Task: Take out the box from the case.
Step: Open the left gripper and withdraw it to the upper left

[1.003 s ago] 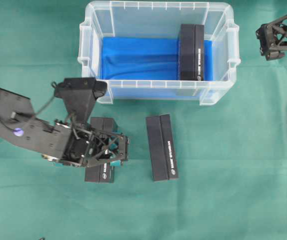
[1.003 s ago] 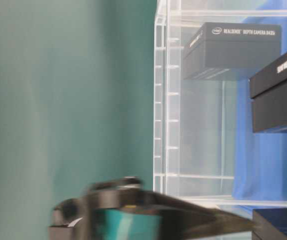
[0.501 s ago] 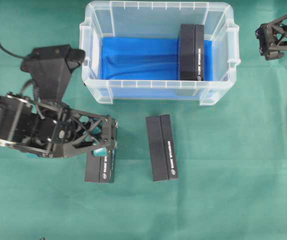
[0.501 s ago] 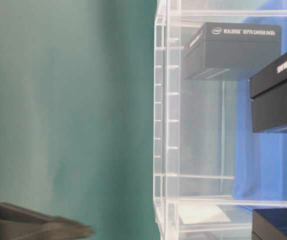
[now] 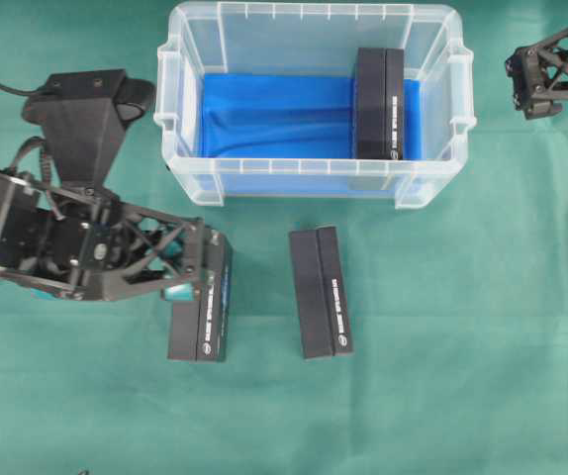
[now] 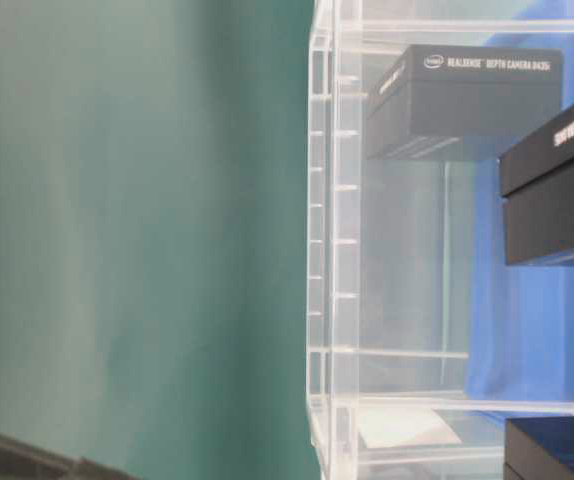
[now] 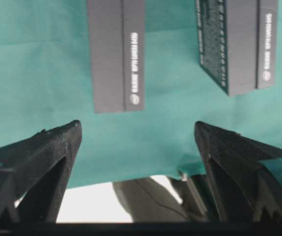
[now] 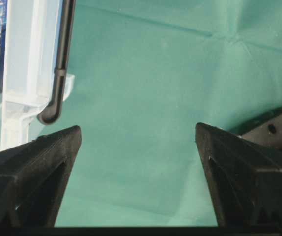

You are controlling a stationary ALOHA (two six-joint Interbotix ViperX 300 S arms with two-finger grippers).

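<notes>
The case (image 5: 173, 129) is a clear bin with a blue cloth on its bottom, at the top centre. One black box (image 5: 378, 104) stands inside it at the right end, also visible through the wall in the table-level view (image 6: 467, 100). Two more black boxes lie on the green cloth in front of the case, one in the middle (image 5: 321, 292) and one to the left (image 5: 200, 322). My left gripper (image 5: 208, 269) hovers open at that left box's far end, holding nothing. From the left wrist both boxes (image 7: 116, 54) (image 7: 237, 44) lie beyond the open left gripper (image 7: 137, 130). The right gripper (image 5: 521, 87) is open, right of the case.
Green cloth covers the table. The left arm's body (image 5: 56, 237) fills the left side beside the case's left end. The right wrist view has the case rim (image 8: 30, 64) and a black cable (image 8: 62, 59) at its left, with cloth under the open right gripper (image 8: 137, 132).
My left arm has drawn back to the left, off the left box, which stays lying on the cloth. The right arm and the other boxes have not moved.
</notes>
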